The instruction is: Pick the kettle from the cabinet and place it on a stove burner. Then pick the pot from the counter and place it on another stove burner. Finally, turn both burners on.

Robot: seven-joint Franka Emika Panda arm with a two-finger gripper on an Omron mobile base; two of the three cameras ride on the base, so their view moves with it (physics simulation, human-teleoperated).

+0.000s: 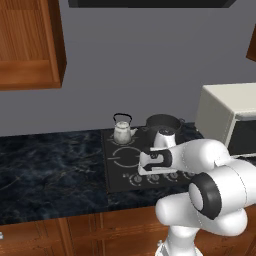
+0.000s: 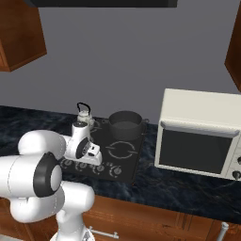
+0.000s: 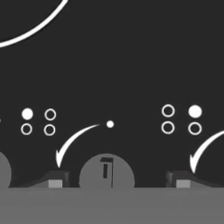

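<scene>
The small silver kettle (image 1: 122,131) (image 2: 84,114) stands on the back left burner of the black cooktop (image 1: 116,186) (image 2: 129,170). On the back right burner beside it sits the dark grey pot (image 1: 162,124) (image 2: 125,124). My gripper (image 1: 150,174) (image 2: 89,161) (image 3: 118,183) points down at the row of knobs along the cooktop's front edge. It is open. In the hand view a round knob (image 3: 106,173) lies between the two fingertips (image 3: 54,180), with a gap on each side. The front burner rings (image 1: 125,157) (image 2: 121,150) are bare.
A cream toaster oven (image 1: 225,117) (image 2: 202,134) stands on the dark marble counter (image 1: 50,165) (image 2: 179,188) right of the cooktop. A wooden wall cabinet (image 1: 30,45) (image 2: 19,33) hangs at upper left. More knobs flank the one under the hand.
</scene>
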